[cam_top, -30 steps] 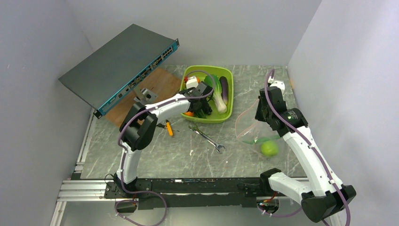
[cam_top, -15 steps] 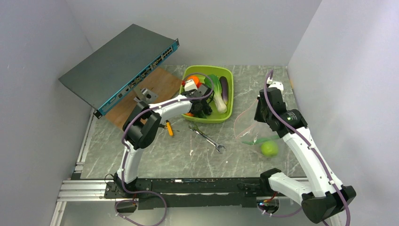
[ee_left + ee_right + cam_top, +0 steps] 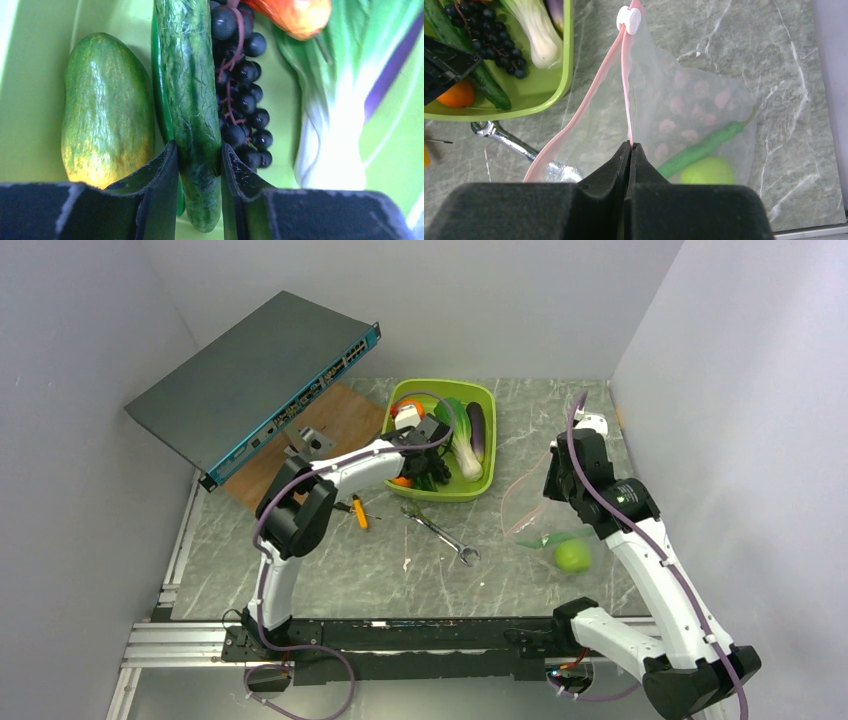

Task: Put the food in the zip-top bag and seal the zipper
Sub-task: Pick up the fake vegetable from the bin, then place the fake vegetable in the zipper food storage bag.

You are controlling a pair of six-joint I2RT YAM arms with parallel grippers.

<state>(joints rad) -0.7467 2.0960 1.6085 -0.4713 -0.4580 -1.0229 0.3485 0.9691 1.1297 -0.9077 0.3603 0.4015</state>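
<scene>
Cucumber (image 3: 192,90) gripped by left hand (image 3: 198,148), grapes (image 3: 245,100) crowding; right hand (image 3: 630,146) pinches zipper (image 3: 625,90).

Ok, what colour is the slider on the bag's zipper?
White slider on the pale pink zipper; right wrist view shows it best.

My table (image 3: 400,570) is a grey-green slab with pale marble veining, walled in by white panels on three sides. At its far middle sits a lime-green plastic tub (image 3: 490,455). Just in front of the tub, a silver wrench (image 3: 440,532) lies flat at a slant. To the wrench's left, a little apart from it, lies a small orange-handled tool (image 3: 360,513). The far left corner carries a brown wooden board (image 3: 340,415), and a flat grey box (image 3: 250,375) with a blue port strip leans tilted over it. On my right, the clear zip-top bag (image 3: 525,505) rests its lower end on the bare stone, well apart from the wrench.
</scene>
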